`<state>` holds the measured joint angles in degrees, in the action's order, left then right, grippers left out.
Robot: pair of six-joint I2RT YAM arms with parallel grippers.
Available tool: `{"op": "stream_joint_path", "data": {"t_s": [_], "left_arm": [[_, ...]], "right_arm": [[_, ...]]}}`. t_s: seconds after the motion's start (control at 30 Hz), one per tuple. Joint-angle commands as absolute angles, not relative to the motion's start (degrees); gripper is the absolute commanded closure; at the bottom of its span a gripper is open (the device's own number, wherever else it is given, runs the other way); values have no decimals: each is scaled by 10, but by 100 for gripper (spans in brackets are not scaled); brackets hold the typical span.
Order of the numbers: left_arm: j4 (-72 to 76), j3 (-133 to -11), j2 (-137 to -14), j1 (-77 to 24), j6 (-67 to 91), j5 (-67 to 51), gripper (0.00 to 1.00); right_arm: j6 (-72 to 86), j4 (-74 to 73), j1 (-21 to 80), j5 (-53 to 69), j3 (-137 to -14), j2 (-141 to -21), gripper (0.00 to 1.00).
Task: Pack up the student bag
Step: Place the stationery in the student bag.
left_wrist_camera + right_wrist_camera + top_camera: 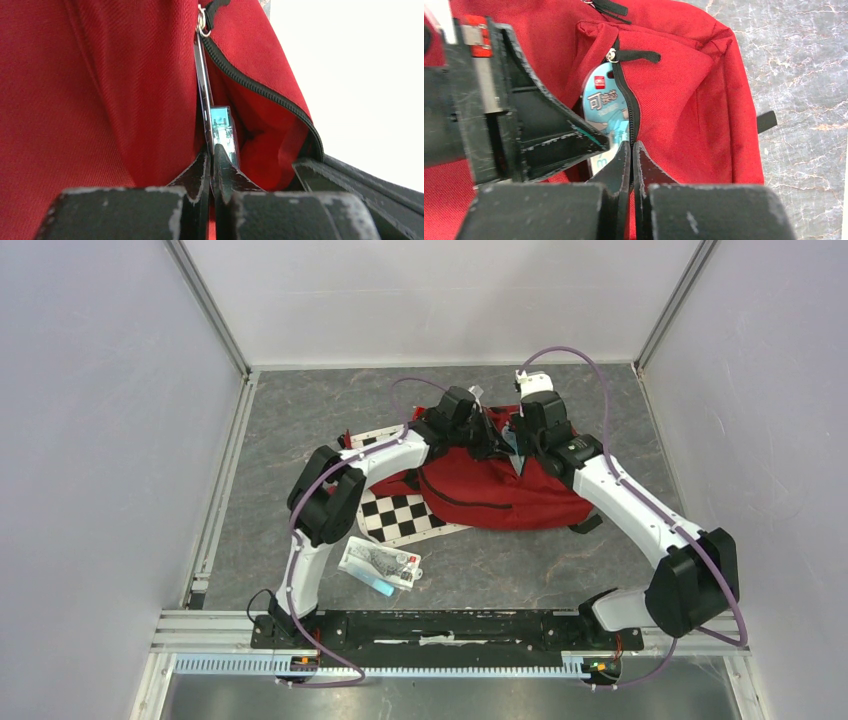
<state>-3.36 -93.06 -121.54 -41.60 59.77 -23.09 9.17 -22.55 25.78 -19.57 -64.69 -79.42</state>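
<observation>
The student bag (490, 495) is a red backpack lying in the middle of the table, its zip pocket open at the far end. My left gripper (483, 435) is shut on a flat blue-printed card package (604, 107), which stands on edge in the pocket mouth. In the left wrist view the package (221, 127) shows edge-on between red fabric (100, 100) and the black zipper (260, 90), just past my left gripper (212, 152). My right gripper (631, 147) is shut on the zipper edge of the pocket (626, 100), right beside the left fingers (549, 135).
A black-and-white checkerboard sheet (400, 515) lies partly under the bag's near left side. A clear plastic packet of small items (380, 565) lies in front of it, near the left arm. Grey walls close off the table at left, right and back.
</observation>
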Motion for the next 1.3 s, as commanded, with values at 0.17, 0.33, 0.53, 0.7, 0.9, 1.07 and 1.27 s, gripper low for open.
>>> {"op": "stream_joint_path", "data": {"t_s": [0.17,0.33,0.53,0.7,0.9,1.07,1.27], "left_arm": [[52,-984,-1286,-451,677,-227,98],[73,-1023,-1316,-469,694,-191,98],[24,-1056,-1334,-483,664,-202,97],[-28,-1032,-1299,-479,619,-171,76],[-53,-994,-1242,-471,572,-136,58],[-58,-922,-1165,-457,534,-98,40],[-69,-837,-1044,-451,454,-7,15]], "right_arm": [[103,-150,255,-195,-638,-769,100],[102,-143,255,-198,-623,-768,100],[102,-137,255,-205,-607,-767,100],[104,-137,251,-217,-597,-760,100],[106,-137,240,-212,-580,-740,100],[113,-140,231,-201,-567,-721,100],[113,-143,225,-197,-553,-706,100]]}}
